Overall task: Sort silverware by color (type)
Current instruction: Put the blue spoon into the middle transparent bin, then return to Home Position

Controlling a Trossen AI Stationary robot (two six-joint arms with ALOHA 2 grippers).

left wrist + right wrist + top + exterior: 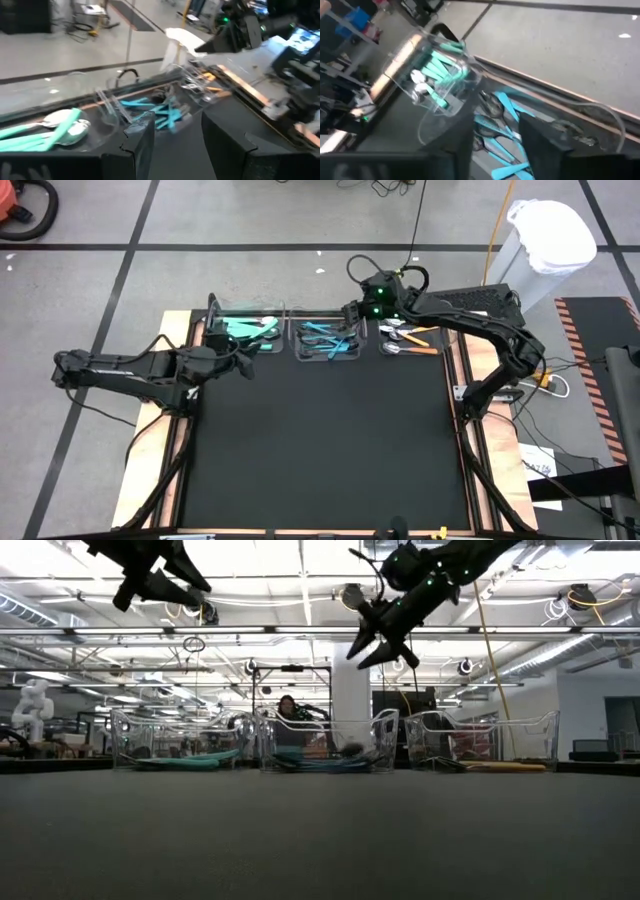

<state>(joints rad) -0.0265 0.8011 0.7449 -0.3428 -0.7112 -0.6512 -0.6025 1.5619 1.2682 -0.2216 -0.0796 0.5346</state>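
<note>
Three clear bins (322, 340) line the table's (320, 450) far edge; right gripper (372, 648) above the middle one, left gripper (200, 598) beside the teal one, both jaws parted, empty

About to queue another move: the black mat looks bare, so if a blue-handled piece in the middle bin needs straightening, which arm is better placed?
Probably the right. Its gripper hangs open directly over the middle bin of blue-handled utensils. The left gripper, also open, sits beside the teal bin, farther off.
</note>
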